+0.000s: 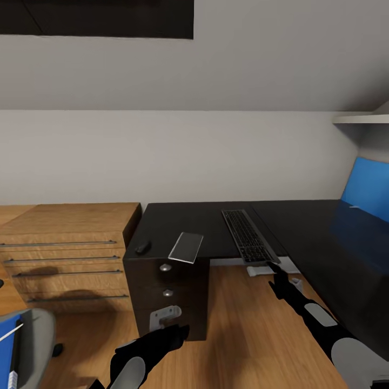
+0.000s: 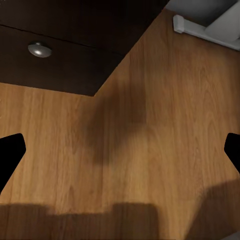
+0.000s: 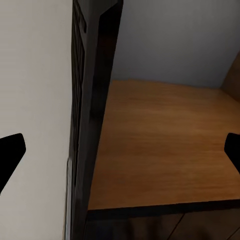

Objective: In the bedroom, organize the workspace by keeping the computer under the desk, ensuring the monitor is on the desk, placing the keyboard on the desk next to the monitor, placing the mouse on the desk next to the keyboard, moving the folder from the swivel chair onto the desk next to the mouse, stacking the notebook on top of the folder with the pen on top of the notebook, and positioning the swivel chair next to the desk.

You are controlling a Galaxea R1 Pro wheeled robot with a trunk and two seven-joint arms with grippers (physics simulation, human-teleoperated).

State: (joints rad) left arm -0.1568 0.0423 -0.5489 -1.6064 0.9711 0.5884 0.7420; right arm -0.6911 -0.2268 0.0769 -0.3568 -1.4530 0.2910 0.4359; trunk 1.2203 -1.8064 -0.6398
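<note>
- The L-shaped glossy black desk (image 1: 216,216) stands against the pale wall, its black three-drawer unit with round silver knobs (image 1: 167,294) under the left end.
- The flat black keyboard with pale lettering (image 1: 249,235) lies on the desk with its near end over the front edge, close to the inner corner of the L.
- The thin grey rectangular notebook (image 1: 186,247) lies tilted at the front edge of the desk, above the drawer unit and partly overhanging it.
- The small black rounded mouse (image 1: 142,248) sits at the desk's front left corner, just beside the notebook.
- A light wood dresser with long metal handles (image 1: 67,254) stands just left of the desk.
- The flat bright blue folder (image 1: 7,348) lies on the grey seat of the swivel chair (image 1: 38,346) at the lower left, with the thin white pen (image 1: 11,333) across it.
- The left gripper (image 1: 175,329) hangs low before the drawer unit; the left wrist view shows its dark fingertips (image 2: 10,155) wide apart over wooden floor (image 2: 150,125), holding nothing.
- The right gripper (image 1: 275,273) points up just below the keyboard's overhanging end; its fingertips (image 3: 11,150) are spread wide and empty in the right wrist view.
</note>
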